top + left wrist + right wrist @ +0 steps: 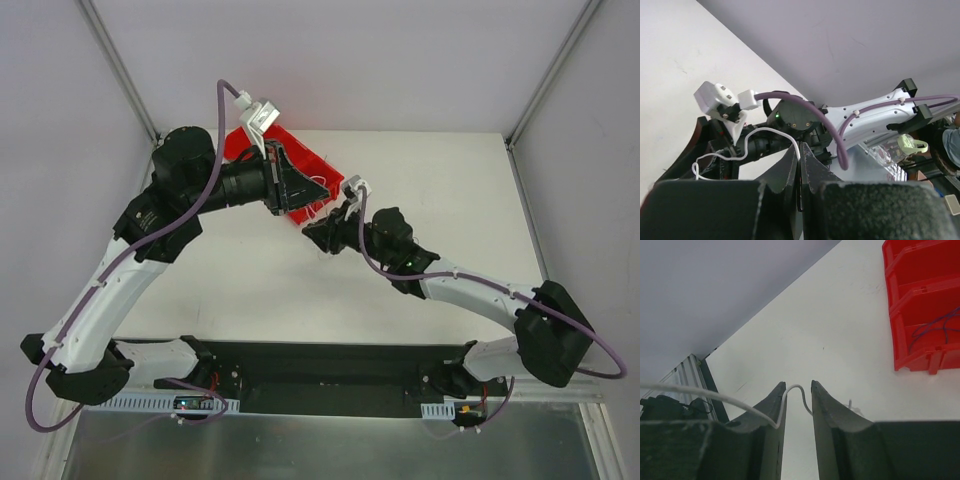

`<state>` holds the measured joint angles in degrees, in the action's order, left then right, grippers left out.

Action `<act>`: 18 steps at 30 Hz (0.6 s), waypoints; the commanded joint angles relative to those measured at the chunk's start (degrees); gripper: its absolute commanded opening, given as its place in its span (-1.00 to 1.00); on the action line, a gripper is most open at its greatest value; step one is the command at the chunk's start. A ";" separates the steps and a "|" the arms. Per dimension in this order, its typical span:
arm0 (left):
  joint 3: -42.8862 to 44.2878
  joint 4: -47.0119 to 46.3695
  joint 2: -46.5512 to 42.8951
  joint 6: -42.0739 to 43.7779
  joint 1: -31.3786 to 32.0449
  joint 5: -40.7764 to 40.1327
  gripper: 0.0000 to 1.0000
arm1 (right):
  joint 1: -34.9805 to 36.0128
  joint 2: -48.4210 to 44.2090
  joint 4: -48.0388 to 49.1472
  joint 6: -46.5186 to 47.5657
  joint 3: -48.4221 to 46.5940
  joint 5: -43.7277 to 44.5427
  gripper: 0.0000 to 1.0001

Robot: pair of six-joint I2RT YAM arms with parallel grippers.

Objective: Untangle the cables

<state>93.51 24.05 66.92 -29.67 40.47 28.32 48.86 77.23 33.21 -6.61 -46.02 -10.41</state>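
A thin white cable (pixel 771 131) runs between my two grippers. My left gripper (pixel 801 152) is shut on it; the wire leaves the jaw tips, arches left and drops towards the right gripper. In the top view the left gripper (pixel 322 187) hovers over the red bin (pixel 238 143), with the right gripper (pixel 314 238) just below it. My right gripper (pixel 797 385) is open, and the white cable (pixel 715 396) lies over its left finger and loops across the gap to the right finger. No red cable shows clearly.
The red compartment bin (pixel 920 295) stands at the back of the white table (pixel 840 330), with a thin bluish wire (pixel 935 330) in one compartment. The enclosure walls are close behind. The right arm's white camera mount (pixel 715 97) sits in front of the left gripper.
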 commanded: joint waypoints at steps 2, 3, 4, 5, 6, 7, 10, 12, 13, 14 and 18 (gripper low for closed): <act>3.69 -3.84 2.17 -2.14 0.14 3.59 -1.00 | 0.36 2.04 7.74 -0.86 -3.20 2.33 -0.42; 4.04 -4.19 2.43 -2.41 0.14 3.94 -1.00 | 0.36 2.57 7.75 -0.68 -3.37 2.94 -0.43; 4.74 -4.28 2.69 -2.58 0.14 4.11 -1.00 | 0.27 2.83 7.66 -0.68 -3.29 4.08 -0.45; 5.18 -4.54 3.04 -2.67 0.14 4.46 -1.00 | 0.36 3.10 7.48 -0.51 -3.03 5.74 -0.52; 6.23 -4.54 3.48 -2.76 0.14 4.64 -1.00 | 0.27 3.45 7.31 -0.33 -2.76 7.15 -0.60; 7.02 -4.54 3.66 -2.85 0.14 5.08 -1.00 | 0.27 3.97 6.96 -0.07 -2.50 8.55 -0.65; 10.71 -4.54 4.45 -2.85 0.14 5.52 -1.00 | 0.01 5.73 6.87 0.64 -1.27 10.06 -0.68; 13.78 -4.54 4.98 -3.11 0.14 5.61 -1.00 | -0.43 7.31 7.13 0.20 -0.13 12.15 -0.69; 15.45 -4.54 5.33 -3.29 0.14 5.44 -1.00 | -0.78 8.36 7.48 -0.15 0.49 12.26 -0.69; 17.12 -4.54 5.68 -3.29 0.14 5.35 -1.00 | -1.05 9.24 8.00 -0.50 1.19 12.43 -0.69; 23.54 -4.54 6.04 -1.27 0.14 3.16 -1.00 | -2.36 12.15 10.38 -2.70 4.70 12.79 -0.70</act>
<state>110.34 22.94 73.73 -32.23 40.47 31.75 47.81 87.05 38.87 -7.11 -44.53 -0.14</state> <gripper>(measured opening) 0.002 0.155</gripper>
